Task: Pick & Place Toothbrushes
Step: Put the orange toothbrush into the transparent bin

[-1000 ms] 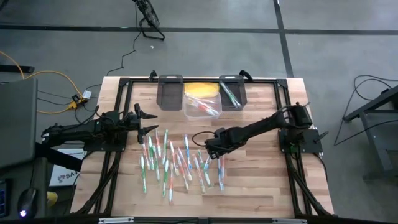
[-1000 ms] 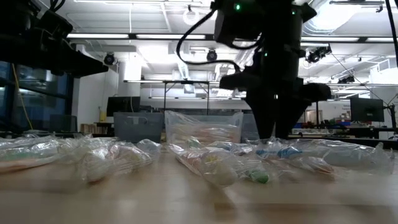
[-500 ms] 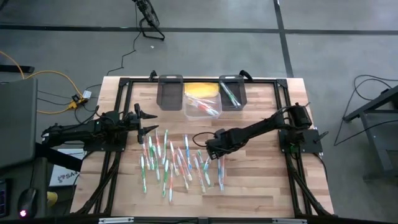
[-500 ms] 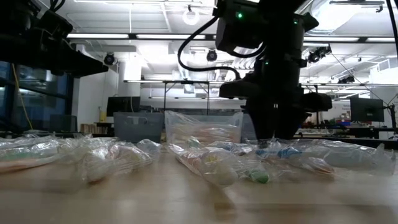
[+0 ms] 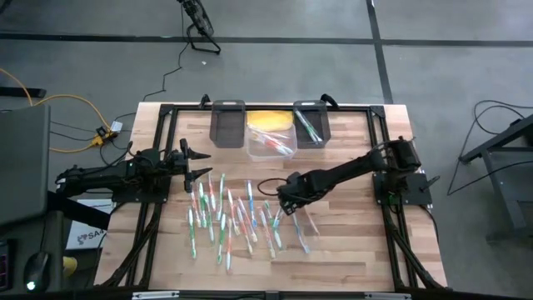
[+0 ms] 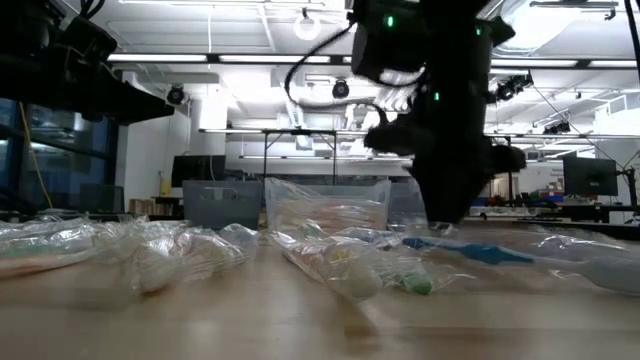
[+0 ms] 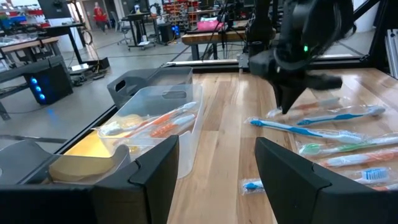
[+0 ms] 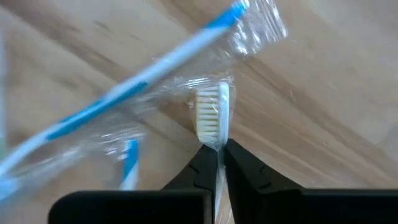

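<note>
Right gripper (image 5: 287,204) down on the table (image 5: 350,242) at the right edge of the loose toothbrushes (image 5: 225,212), jaws pinched nearly together on the clear wrapper of one white brush (image 8: 212,112), bristle head just clear of the fingertips (image 8: 205,163); grip looks to be on film and the neck just below the head only, so judged thin. A blue brush (image 8: 140,78) in its own wrapper lying across, touching or overlapping the held one. In the high view, a wrapped brush (image 5: 303,231) splayed out from the gripper toward the table's near side, well apart from the main scatter. Left gripper (image 5: 190,162) waiting above the left part of the table, fingers (image 7: 149,180) spread wide, holding nothing. Bins at the far edge: dark bin (image 5: 226,125), clear bin (image 5: 268,140) with brushes inside, second dark bin (image 5: 310,125) also with brushes. Step in hand: lift of the pinched brush. Advised: straight, slow rise to check that the wrapper does not slip or drag the blue neighbour along; carry low and level toward the bins; release only once over the chosen bin's opening.
</note>
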Available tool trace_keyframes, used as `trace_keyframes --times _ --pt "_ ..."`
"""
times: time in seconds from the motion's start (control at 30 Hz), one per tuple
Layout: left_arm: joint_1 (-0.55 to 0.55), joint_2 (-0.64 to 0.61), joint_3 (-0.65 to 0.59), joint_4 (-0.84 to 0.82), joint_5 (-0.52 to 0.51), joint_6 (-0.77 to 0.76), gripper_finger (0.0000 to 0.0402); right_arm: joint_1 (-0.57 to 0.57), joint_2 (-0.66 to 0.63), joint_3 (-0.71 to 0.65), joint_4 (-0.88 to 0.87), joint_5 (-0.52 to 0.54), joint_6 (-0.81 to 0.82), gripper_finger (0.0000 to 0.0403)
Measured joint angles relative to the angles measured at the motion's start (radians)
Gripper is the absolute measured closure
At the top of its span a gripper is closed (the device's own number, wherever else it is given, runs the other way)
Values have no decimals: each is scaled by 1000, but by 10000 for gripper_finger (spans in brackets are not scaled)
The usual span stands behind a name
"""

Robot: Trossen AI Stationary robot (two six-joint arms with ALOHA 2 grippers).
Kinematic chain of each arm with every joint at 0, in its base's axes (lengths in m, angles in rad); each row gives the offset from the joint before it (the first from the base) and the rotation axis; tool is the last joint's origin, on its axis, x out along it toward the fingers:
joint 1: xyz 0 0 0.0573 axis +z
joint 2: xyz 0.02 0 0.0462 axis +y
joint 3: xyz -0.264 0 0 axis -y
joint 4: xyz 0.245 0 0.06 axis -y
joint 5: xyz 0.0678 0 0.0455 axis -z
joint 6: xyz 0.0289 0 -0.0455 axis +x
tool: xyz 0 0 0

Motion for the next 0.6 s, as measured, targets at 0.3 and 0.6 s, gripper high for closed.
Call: trace_keyframes --times 0.3,0.6 --pt "0 0 0 0 0 0 196 -40 -77 80 -65 4 -208 396" --pt "0 0 0 0 0 0 196 -156 -80 227 -105 12 -532 397"
